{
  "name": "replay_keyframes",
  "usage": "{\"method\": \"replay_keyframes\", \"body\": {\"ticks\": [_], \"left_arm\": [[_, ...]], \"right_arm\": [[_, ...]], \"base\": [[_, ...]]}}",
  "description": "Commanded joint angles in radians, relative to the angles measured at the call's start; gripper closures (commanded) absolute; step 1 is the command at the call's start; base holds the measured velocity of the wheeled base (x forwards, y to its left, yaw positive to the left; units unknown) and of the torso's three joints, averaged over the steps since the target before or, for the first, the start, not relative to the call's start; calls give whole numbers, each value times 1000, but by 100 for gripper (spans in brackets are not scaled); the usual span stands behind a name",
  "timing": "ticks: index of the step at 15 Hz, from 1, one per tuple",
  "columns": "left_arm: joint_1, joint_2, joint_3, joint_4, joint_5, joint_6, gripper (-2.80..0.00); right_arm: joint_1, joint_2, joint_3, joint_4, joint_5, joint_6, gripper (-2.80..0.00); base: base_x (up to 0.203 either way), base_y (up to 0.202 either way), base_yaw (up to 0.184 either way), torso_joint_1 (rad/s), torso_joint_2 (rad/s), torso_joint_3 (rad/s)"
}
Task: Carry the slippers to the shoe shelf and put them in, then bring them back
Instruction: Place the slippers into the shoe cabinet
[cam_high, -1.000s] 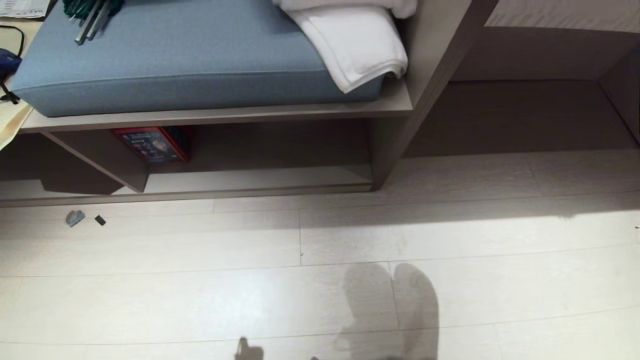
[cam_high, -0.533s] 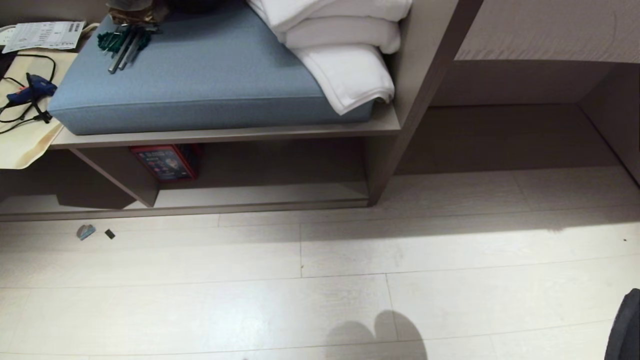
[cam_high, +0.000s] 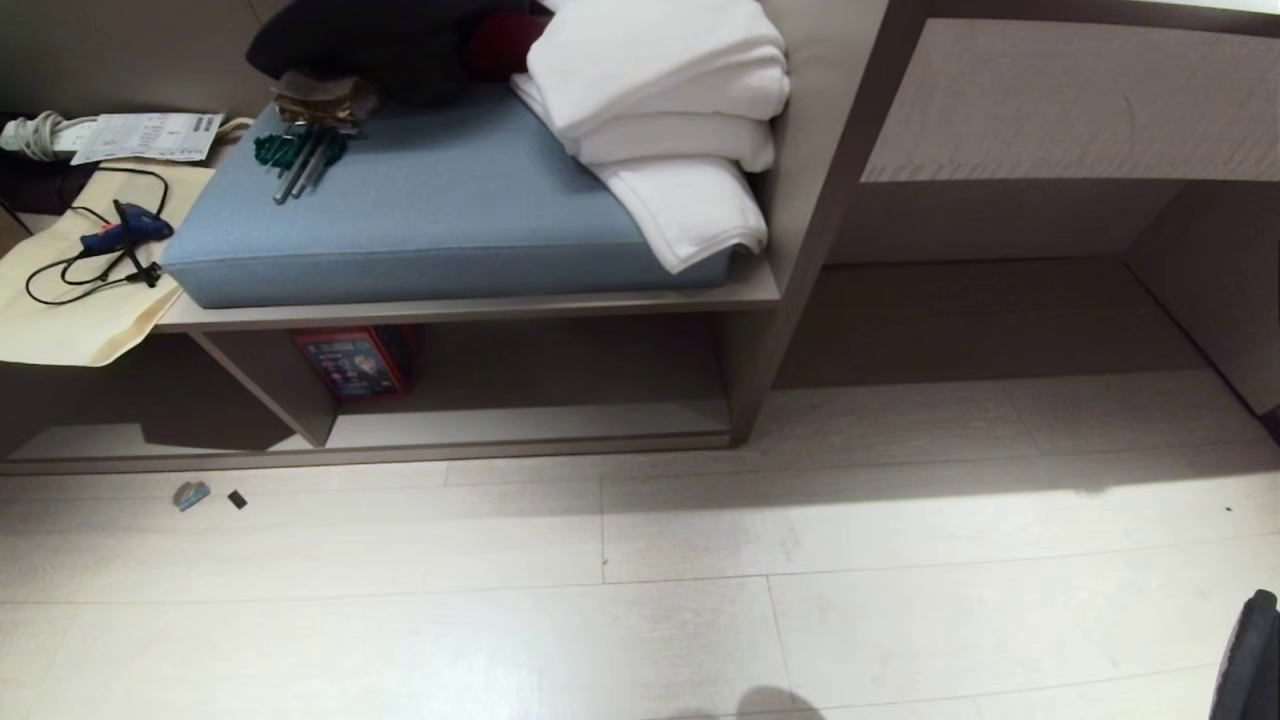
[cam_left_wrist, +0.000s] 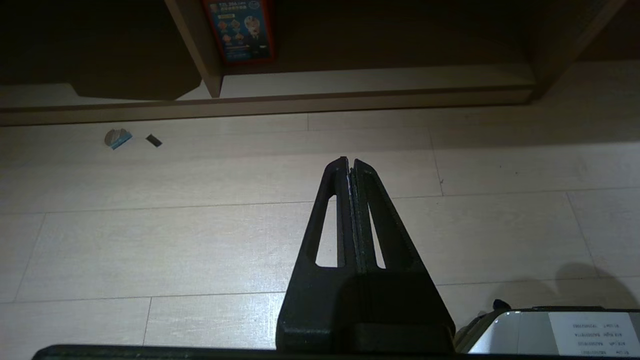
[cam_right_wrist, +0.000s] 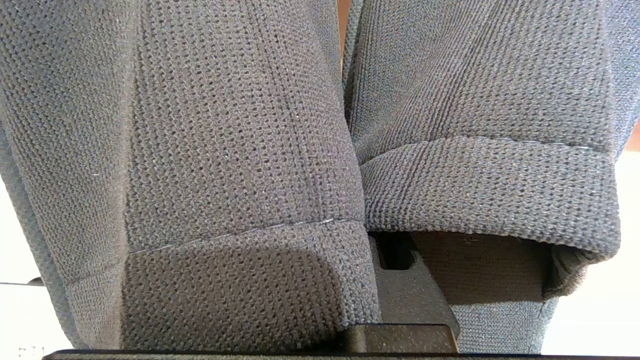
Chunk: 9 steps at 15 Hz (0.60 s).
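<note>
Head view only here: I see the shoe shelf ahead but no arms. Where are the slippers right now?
Observer: The slippers fill the right wrist view, the two lying side by side, with the right gripper shut on them.
Operator: And the left arm, is it carrying anything?
Observer: No. The left gripper is empty, its fingers pressed together, above the floor and pointing toward the shoe shelf.
</note>
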<state>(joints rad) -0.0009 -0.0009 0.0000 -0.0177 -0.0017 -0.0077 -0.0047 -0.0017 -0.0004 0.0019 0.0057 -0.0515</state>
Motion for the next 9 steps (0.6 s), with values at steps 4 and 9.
{"method": "replay_keyframes", "body": {"ticks": [4,9], "left_arm": [[1,-1,8,-1,0,-8,0],[-1,-1,8,-2,0,-8,0]], "right_arm": [[0,3,0,0,0,-1,0],[-1,3,1,0,3,-7,0]], "base": [[0,0,0,3,-2,202],[0,0,0,5,3,115]]}}
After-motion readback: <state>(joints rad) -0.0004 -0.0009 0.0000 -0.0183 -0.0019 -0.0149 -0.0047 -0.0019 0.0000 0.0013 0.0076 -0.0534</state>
